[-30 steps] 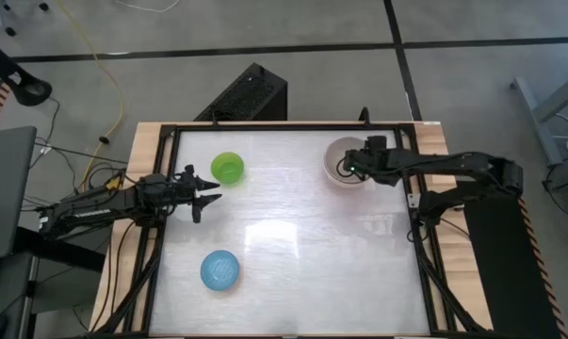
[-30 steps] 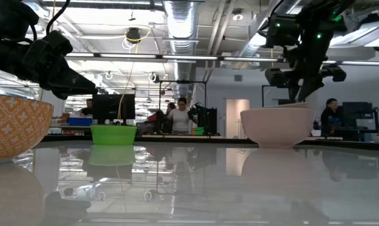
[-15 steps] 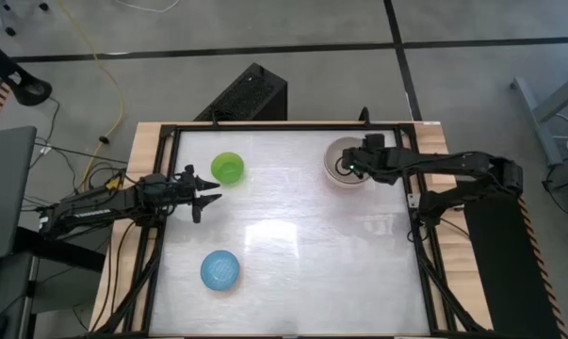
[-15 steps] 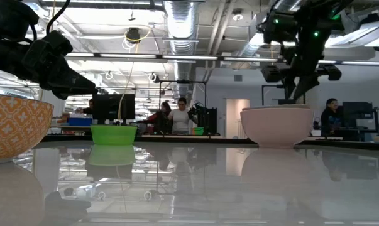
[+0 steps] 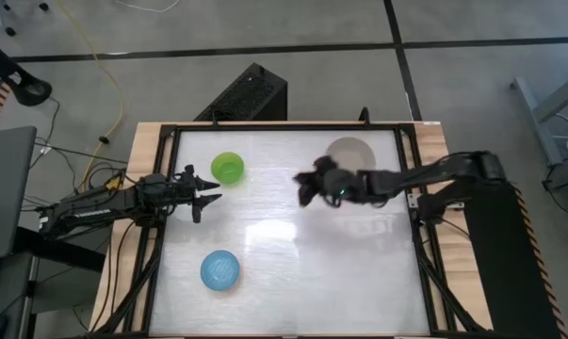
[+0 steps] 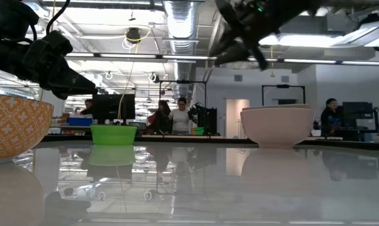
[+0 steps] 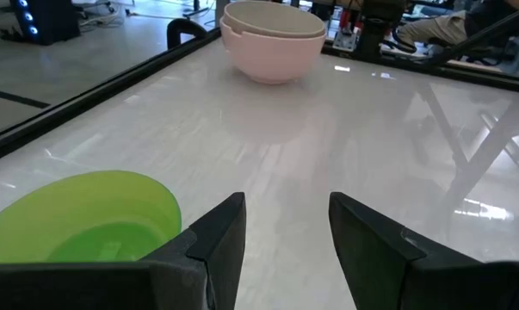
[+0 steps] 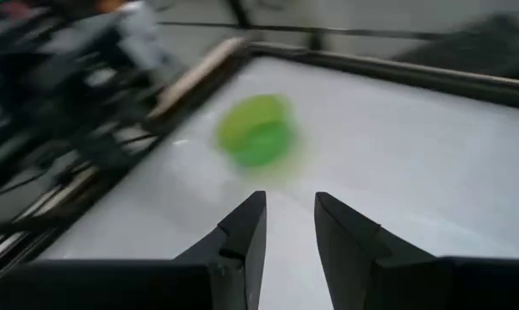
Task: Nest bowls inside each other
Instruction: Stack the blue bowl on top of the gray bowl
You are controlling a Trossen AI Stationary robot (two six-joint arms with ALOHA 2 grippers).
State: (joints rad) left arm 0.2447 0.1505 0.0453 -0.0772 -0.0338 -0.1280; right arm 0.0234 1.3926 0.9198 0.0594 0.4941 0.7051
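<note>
A bright green bowl [image 5: 228, 168] stands on its base at the far left of the table, and a blue bowl [image 5: 220, 270] stands near left. At the far right sits a stack of pale bowls [image 5: 349, 153], a beige one inside a pinkish one [image 7: 272, 43]. My right gripper [image 5: 302, 185] hangs open above the table's middle, left of the stack, pointing toward the green bowl [image 8: 257, 129], with nothing between its fingers. My left gripper [image 5: 208, 198] waits open just beside the green bowl [image 7: 87, 215], on its near side.
In the low view a bowl with an orange patterned wall [image 6: 13, 129] stands close at the left edge. A black frame [image 5: 411, 188] runs round the white tabletop. Bare tabletop [image 5: 312, 264] lies across the middle and the near right.
My right gripper has left its place above the stacked bowls and swung toward the table's left, out over the middle, rising a little. It has tipped from pointing steeply down to nearly level, now facing the green bowl. The bowls have stayed where they were.
</note>
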